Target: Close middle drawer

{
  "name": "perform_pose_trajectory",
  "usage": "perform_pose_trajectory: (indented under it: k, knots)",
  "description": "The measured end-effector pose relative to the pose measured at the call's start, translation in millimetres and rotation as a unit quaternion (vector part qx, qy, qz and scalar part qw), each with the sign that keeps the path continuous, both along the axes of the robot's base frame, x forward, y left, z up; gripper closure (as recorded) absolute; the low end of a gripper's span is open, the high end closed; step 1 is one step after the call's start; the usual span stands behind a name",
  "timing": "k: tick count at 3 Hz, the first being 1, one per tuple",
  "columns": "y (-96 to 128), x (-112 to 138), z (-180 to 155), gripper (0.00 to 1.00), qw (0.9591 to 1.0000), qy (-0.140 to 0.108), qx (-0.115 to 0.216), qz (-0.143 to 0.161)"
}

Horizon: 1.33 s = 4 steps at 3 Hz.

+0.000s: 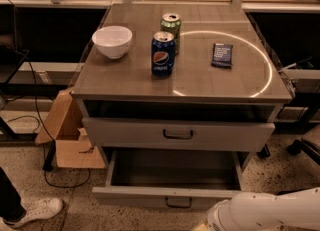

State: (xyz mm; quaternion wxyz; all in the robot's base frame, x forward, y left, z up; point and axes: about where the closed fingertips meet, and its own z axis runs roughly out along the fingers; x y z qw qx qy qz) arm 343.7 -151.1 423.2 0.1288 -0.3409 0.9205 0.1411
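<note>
Since the middle drawer (175,175) is standing pulled well out, its grey inside bare and its low front panel w/ the small dark loop handle (178,202) facing me, I'm treating this as the approach before the push. I'm planning to bring the gripper (202,226) flat onto the drawer's front panel near its centre and push straight back. An off-centre push would prob. rack the drawer and jam it.

The gripper is sitting just in front of the drawer's front, a bit right of centre, mostly cut off at the bottom of view, so I can't tell how it's set. Its white arm (265,212) is running off to the drawer's right.

Directly above the drawer, the taller-fronted drawer (125,134) is looking pushed in. Higher above the drawer, on the cabinet top (125,80), I'm seeing a white bowl (112,40), Pepsi can (163,54), green can (171,25) & dark packet (222,55). Left of the drawer, a cardboard box (75,145) is sitting on the floor.
</note>
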Motion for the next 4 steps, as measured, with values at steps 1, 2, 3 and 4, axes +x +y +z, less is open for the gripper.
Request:
perform_pose_trajectory:
  k: [1,2,3,4]
  knots:
    - [0.0,0.0,0.0,0.65,1.0,0.0,0.0,0.0]
    - [0.0,0.0,0.0,0.88,1.0,0.0,0.0,0.0]
    - [0.0,0.0,0.0,1.0,1.0,0.0,0.0,0.0]
    - [3.1,9.6,0.1,1.0,0.9999,-0.013,0.007,-0.007]
